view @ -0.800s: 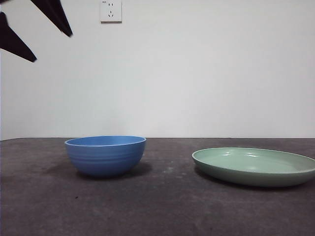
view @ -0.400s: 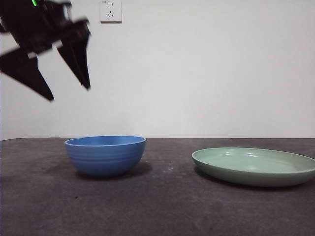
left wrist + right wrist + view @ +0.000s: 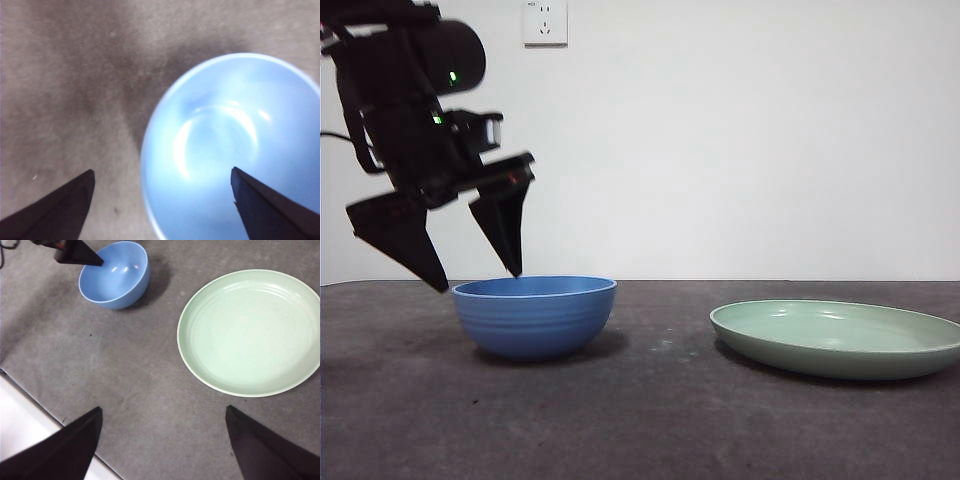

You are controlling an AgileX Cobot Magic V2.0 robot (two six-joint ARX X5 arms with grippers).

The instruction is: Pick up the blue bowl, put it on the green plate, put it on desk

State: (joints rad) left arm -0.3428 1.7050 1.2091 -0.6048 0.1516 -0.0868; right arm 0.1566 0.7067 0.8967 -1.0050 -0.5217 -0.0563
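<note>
The blue bowl (image 3: 535, 315) stands upright on the desk (image 3: 650, 420) at the left; it also shows in the left wrist view (image 3: 235, 150) and the right wrist view (image 3: 115, 274). My left gripper (image 3: 478, 280) is open and empty right above the bowl's left rim, one jaw over the inside, the other outside the wall (image 3: 160, 187). The green plate (image 3: 837, 338) lies empty on the desk to the right, apart from the bowl; it also shows in the right wrist view (image 3: 251, 331). My right gripper (image 3: 162, 422) is open and empty, high above the desk near its front edge.
A white wall with a socket (image 3: 545, 22) stands behind the desk. The desk's front edge and a white floor strip (image 3: 30, 425) show in the right wrist view. A gap of bare desk (image 3: 665, 345) lies between bowl and plate.
My left gripper has come down from the top left corner toward the bowl and now hangs at its left rim. Bowl and plate have not moved.
</note>
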